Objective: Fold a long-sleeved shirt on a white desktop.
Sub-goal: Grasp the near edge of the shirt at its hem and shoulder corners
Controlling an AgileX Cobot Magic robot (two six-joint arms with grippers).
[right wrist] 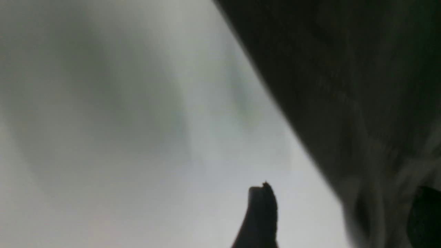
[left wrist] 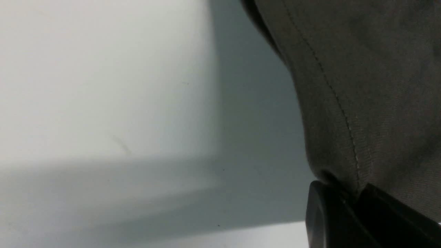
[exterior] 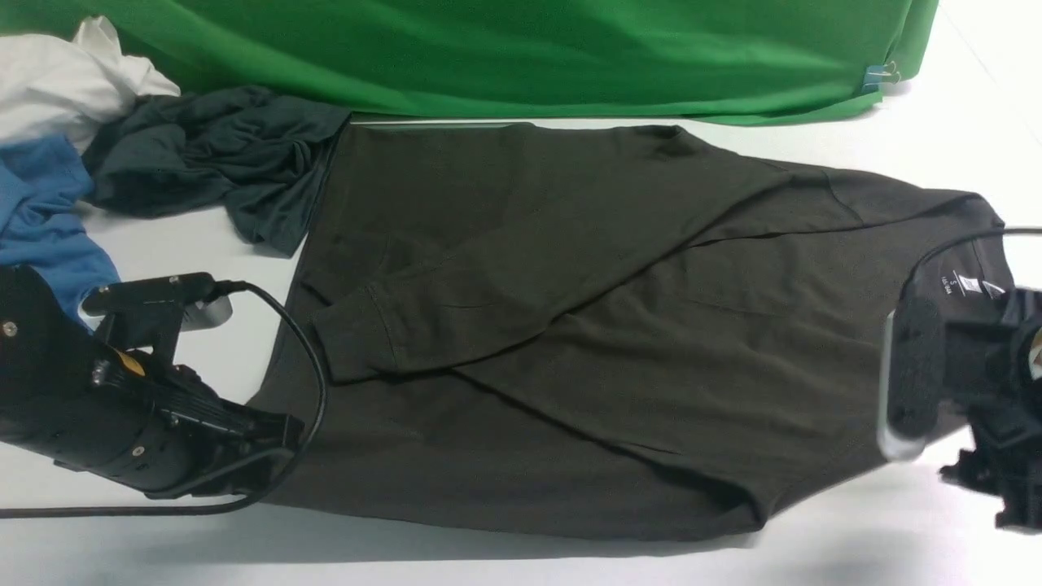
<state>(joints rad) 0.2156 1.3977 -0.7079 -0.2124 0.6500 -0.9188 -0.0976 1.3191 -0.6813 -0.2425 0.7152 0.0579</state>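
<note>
Lying flat on the white worktop point(exterior: 895, 545), the long-sleeved shirt point(exterior: 570, 342) has its long axis running from 9 o'clock, where the hem is, to 3 o'clock, where the collar and white neck label point(exterior: 965, 285) sit. Both sleeves are crossed over the body.

The left end effector point(exterior: 273, 448) is at the shirt's 8 o'clock corner. Its wrist view shows the stitched hem edge pinched between the black fingers point(left wrist: 324, 220), so it is clamped on the cloth. The right end effector point(exterior: 961, 407) is at the 4 o'clock side, by the near shoulder. Its view is smeared: one finger point(right wrist: 260, 213) appears clear of the fabric, and it is wide open, not gripping.

Each arm is nearest its own end of the near long edge, so the coming fold probably carries that edge toward 12 o'clock.

A slate-grey garment point(exterior: 220, 163) touches the hem at 10 o'clock, beside a blue garment point(exterior: 41, 212). The green cloth point(exterior: 529, 57) borders the far edge, leaving little room there.
</note>
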